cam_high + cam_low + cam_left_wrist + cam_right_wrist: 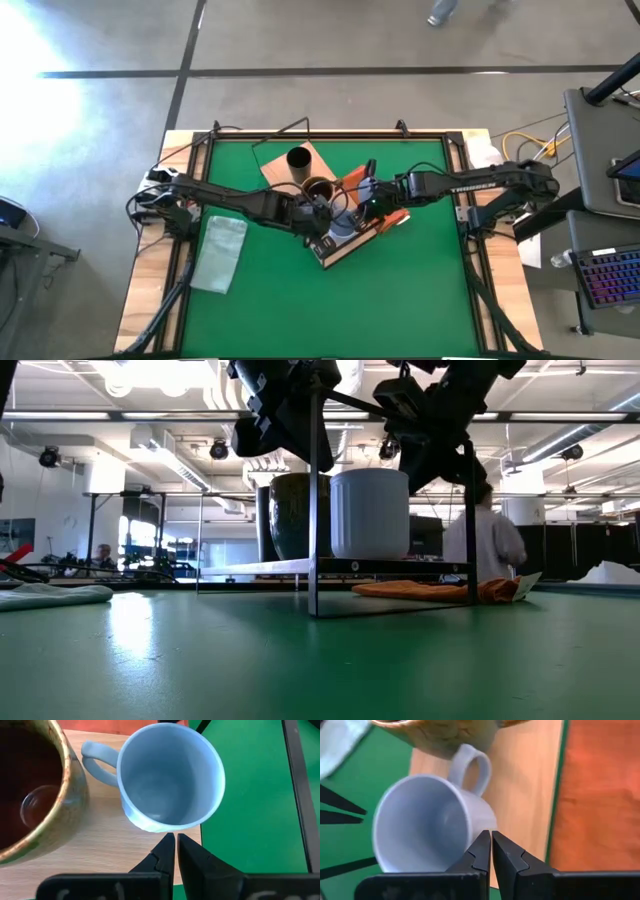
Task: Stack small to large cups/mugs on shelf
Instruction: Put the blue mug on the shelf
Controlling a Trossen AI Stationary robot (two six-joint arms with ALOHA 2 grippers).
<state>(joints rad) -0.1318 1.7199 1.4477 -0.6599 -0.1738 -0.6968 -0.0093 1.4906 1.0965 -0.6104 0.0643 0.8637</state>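
Note:
The pale blue-grey cup (170,775) stands upright on the light-wood shelf (110,845), at its end, with its handle (472,765) toward the brown mug (30,785) beside it. Both also show in the low view, the cup (370,510) and the mug (298,515). The black cup (298,160) stands on the light-wood shelf. My left gripper (176,840) and my right gripper (491,837) are both shut. They hang close over the pale cup from opposite sides. My left gripper's shut fingertips (169,840) point down beside the pale cup's outer wall (160,827), on the side away from the handle; I cannot tell whether they touch it. My right gripper's shut fingertips (484,840) point down at the cup's wall (480,820) near the handle; I cannot tell whether they touch it.
An orange cloth (600,795) lies beside the shelf on the right. A pale folded cloth (220,252) lies at the table's left. Black wire frame posts (314,490) rise at the shelf's end. A person (485,545) stands beyond the table.

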